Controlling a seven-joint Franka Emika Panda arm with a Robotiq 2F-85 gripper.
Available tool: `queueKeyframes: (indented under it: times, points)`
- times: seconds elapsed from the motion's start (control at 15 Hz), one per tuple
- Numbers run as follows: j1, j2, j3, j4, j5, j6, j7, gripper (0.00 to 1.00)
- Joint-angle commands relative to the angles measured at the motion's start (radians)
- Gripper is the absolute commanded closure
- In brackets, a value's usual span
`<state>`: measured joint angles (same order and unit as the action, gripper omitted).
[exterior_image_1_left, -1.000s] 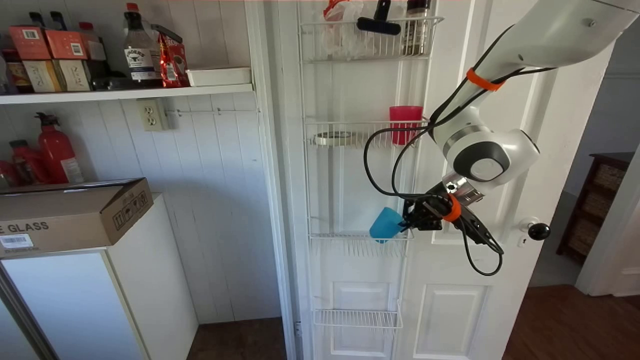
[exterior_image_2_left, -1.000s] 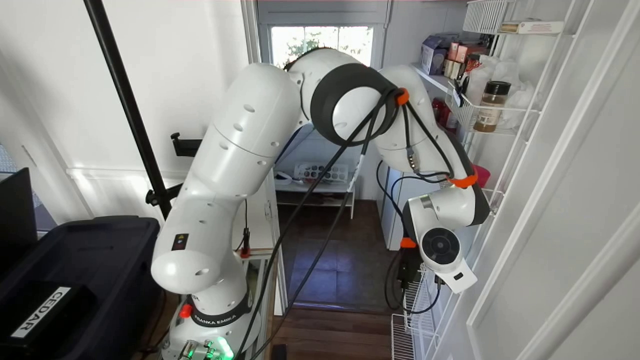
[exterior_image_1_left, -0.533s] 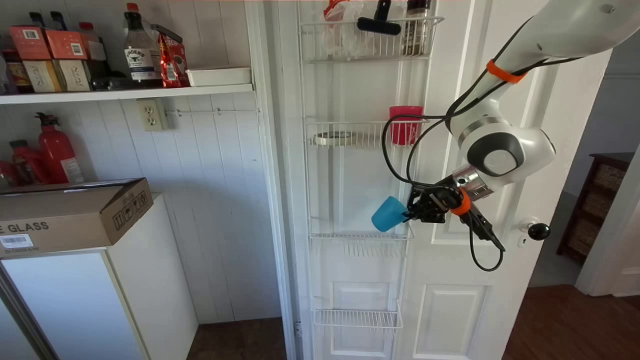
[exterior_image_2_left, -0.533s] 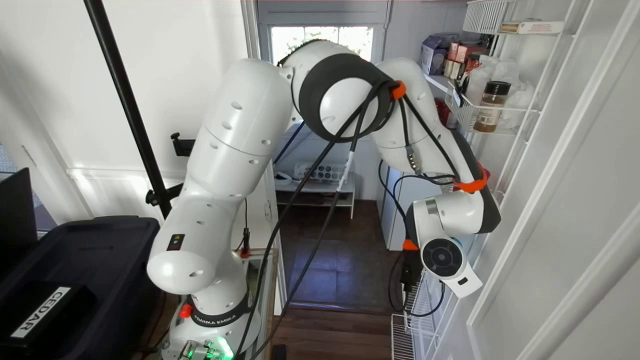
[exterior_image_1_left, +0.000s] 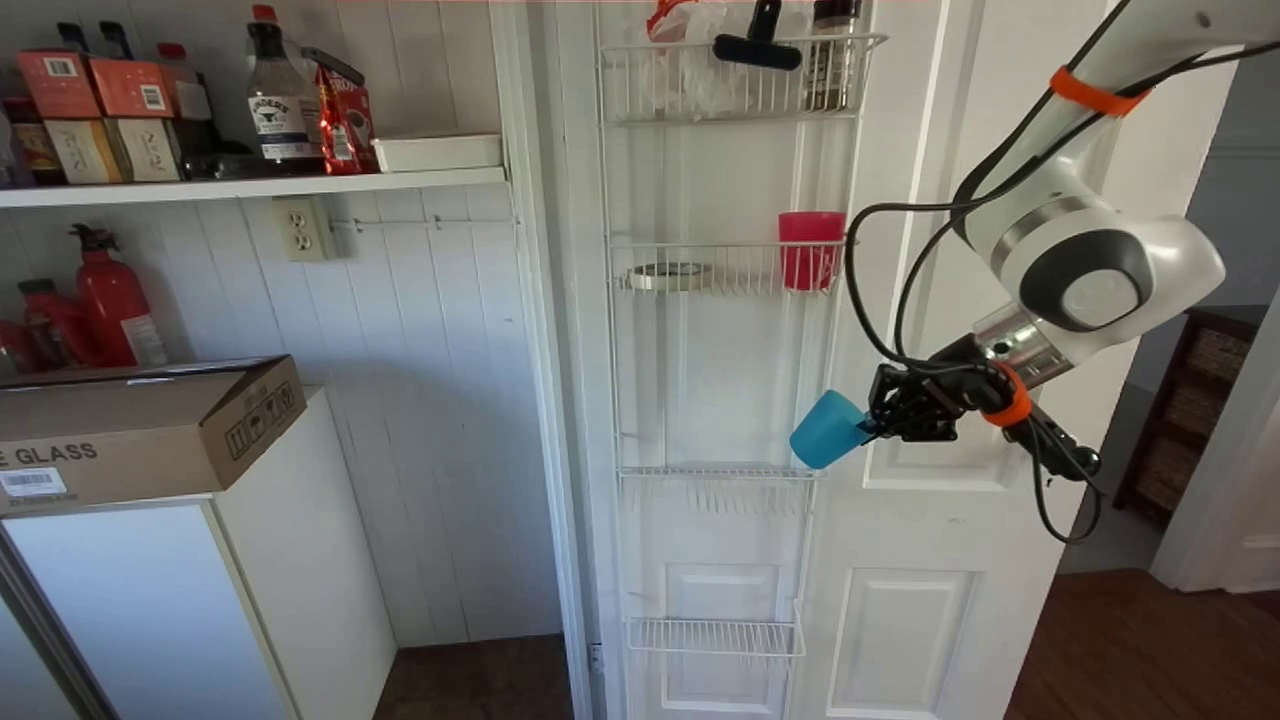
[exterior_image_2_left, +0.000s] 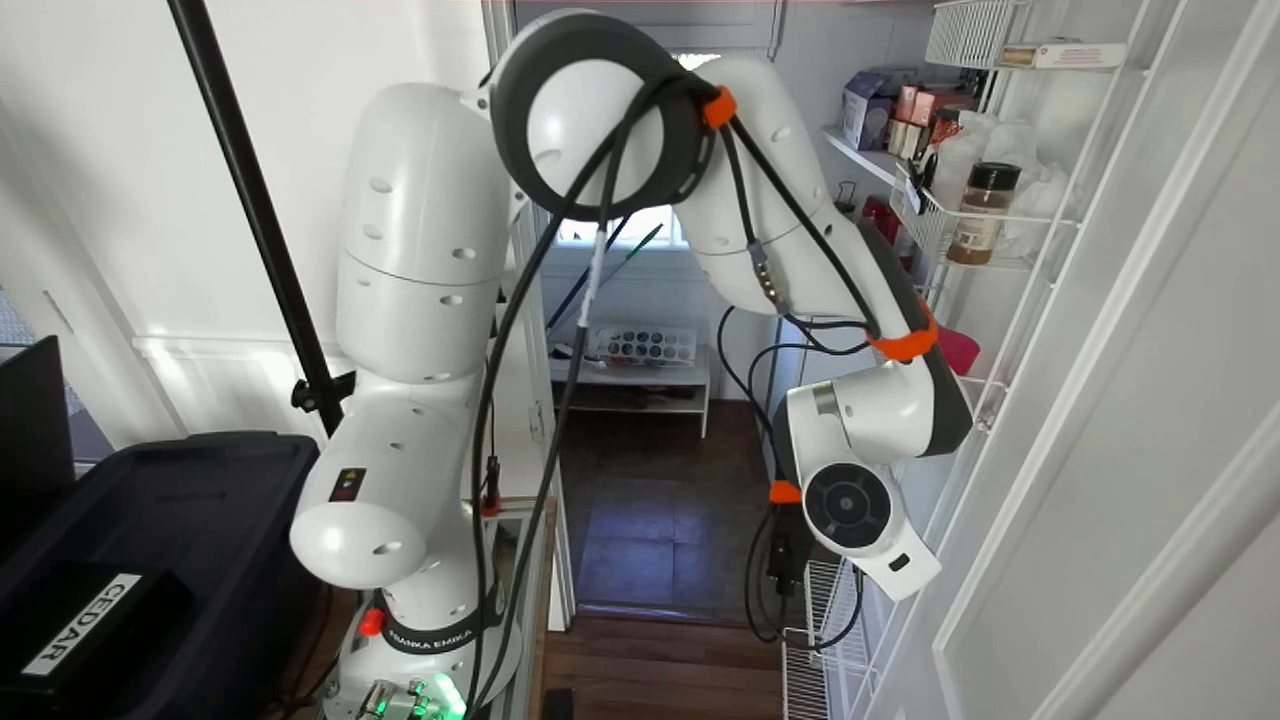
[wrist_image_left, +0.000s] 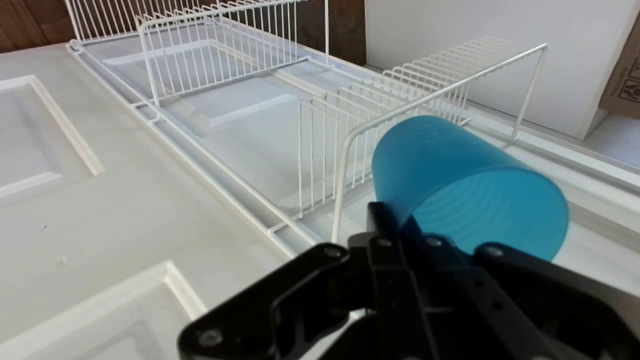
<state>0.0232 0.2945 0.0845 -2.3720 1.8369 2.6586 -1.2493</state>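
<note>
A blue cup (wrist_image_left: 465, 182) hangs tilted, its rim pinched between the jaws.

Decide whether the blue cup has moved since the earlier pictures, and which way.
Yes. In an exterior view, the blue cup has moved toward picture right, now reaching past the right end of the white wire shelf.
</note>
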Motion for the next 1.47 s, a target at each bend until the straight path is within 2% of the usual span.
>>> queueKeyframes:
  times: [0.0, 0.2, 0.27, 0.47, 0.53, 0.6, 0.93, 1.2, 1.4]
  points:
    - [-0.016, -0.180, -0.010, -0.154, -0.101, 0.003, 0.049, 0.99]
    - [-0.016, -0.276, -0.022, -0.219, -0.167, 0.033, 0.087, 0.99]
    - [-0.013, -0.172, -0.021, -0.145, -0.125, 0.015, 0.044, 0.96]
    - [-0.013, -0.239, -0.024, -0.190, -0.135, 0.025, 0.052, 0.96]
    - [-0.013, -0.246, -0.024, -0.195, -0.135, 0.025, 0.053, 0.99]
    - [-0.016, -0.258, -0.027, -0.198, -0.171, 0.015, 0.054, 0.99]
    - [-0.032, -0.387, -0.060, -0.243, -0.489, 0.042, 0.173, 0.99]
    - [-0.057, -0.496, -0.104, -0.237, -0.734, -0.036, 0.308, 0.99]
    - [-0.079, -0.563, -0.142, -0.202, -0.855, -0.131, 0.412, 0.99]
